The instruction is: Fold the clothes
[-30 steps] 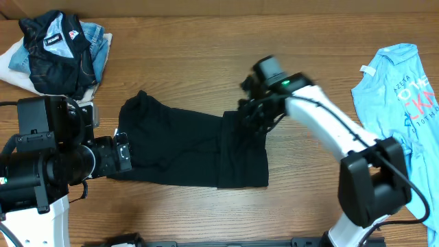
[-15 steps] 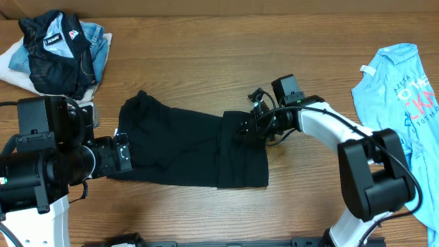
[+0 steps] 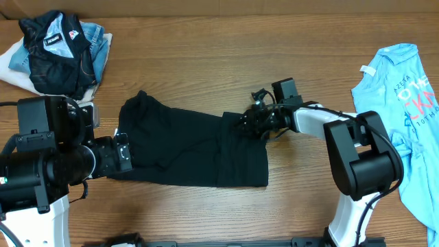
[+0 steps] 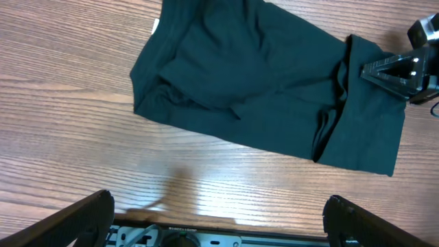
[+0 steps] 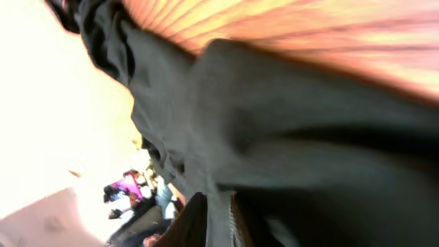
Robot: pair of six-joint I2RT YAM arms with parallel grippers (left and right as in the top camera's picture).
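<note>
Right arm has dropped from its raised pose to lie low over the counter [image 3: 206, 62]; right end effector [image 3: 255, 123] now sits at the upper right edge of the black T-shirt [image 3: 182, 147]; left arm and shirt unchanged. R wrist view is blurred and very close; it shows a ridge of dark cloth running down between the two fingers, narrow gap; I read it as slightly open at the shirt edge, not yet closed on it, prob. to lift that edge for a fold. Left end effector [image 3: 122, 153] hovers just off the shirt's collar end, fingers spread wide, holding nothing; likely parked to pin or take that end. Shirt lies lengthwise mid-counter; white label [image 4: 154, 26] showing; far portion already lapped over the body, crease visible. Judgement: fold part-done; next lift needs cloth kept taut or the lapped layer may drag. Light blue T-shirt [image 3: 405, 96] and dark jacket [image 3: 58, 44] well apart at the counter's ends; not in play.
</note>
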